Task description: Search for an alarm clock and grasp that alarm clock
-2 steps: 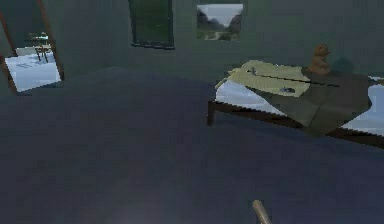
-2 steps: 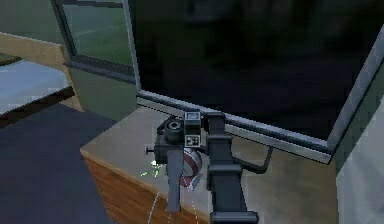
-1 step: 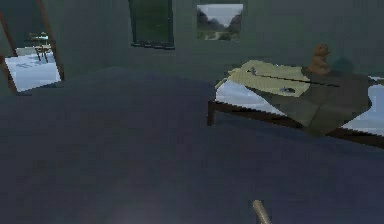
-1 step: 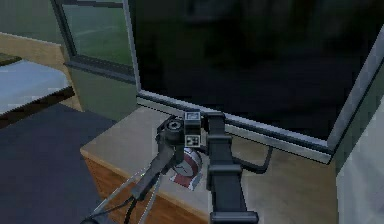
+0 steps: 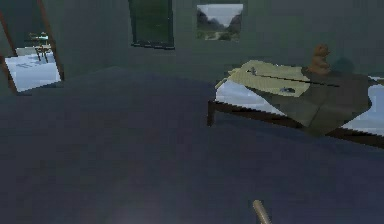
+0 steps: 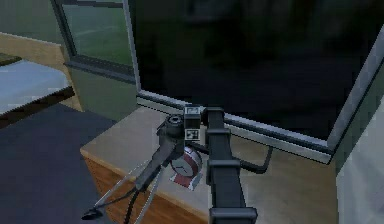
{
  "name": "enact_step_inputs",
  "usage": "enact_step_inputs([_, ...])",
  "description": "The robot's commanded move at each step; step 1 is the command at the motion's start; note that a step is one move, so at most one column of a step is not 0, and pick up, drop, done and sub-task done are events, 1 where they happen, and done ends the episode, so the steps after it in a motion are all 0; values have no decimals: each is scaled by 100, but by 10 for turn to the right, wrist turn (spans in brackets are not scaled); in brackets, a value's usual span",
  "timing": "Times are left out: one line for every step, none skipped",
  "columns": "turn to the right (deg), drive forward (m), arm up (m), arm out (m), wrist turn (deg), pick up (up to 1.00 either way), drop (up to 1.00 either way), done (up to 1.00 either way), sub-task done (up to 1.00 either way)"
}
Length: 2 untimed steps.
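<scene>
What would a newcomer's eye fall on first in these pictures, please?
Probably the low bed with a pale cover at the forward view's right, with a brown teddy-like figure and a long dark stick on it. In the arm side view, a small round red-and-white thing shows against the light wooden tabletop, next to the dark square arm.

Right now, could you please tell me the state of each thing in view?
Tool: cannot tell whether it holds anything.
Round red-and-white thing: resting on the wooden top.
Doorway: open.
Brown figure: upright on the bed.
Dark stick: lying flat on the bed.
</scene>
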Motion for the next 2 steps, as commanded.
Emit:
enact_step_inputs([0, 0, 0, 0, 450, 0, 0, 0, 0])
enact_step_inputs([0, 0, 0, 0, 450, 0, 0, 0, 0])
